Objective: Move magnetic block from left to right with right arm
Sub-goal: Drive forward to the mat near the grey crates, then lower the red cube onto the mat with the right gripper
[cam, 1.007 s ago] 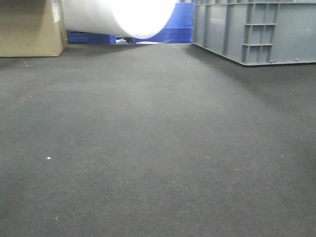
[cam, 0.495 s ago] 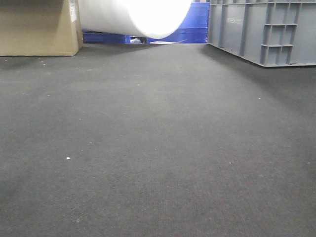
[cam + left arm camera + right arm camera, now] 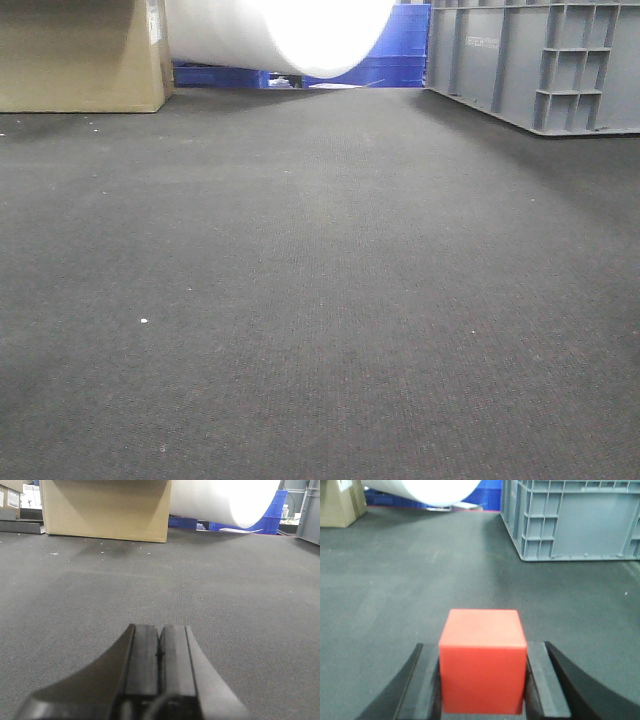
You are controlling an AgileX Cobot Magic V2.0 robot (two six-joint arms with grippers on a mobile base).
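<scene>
- the magnetic block (image 3: 482, 667) sits square-on to the right wrist camera, one flat face forward, top face level (it's a cube, so no long axis to call).
- count: one red block, one grey crate (image 3: 572, 517), two cardboard boxes (image 3: 105, 509), one white roll (image 3: 285, 35).
- right gripper (image 3: 483, 690) has the block clamped between its two fingers (image 3: 422, 690), a pad touching each side.
- left gripper (image 3: 159, 652) is closed, pads pressed together, nothing between them, above the dark carpet (image 3: 320, 280).
</scene>
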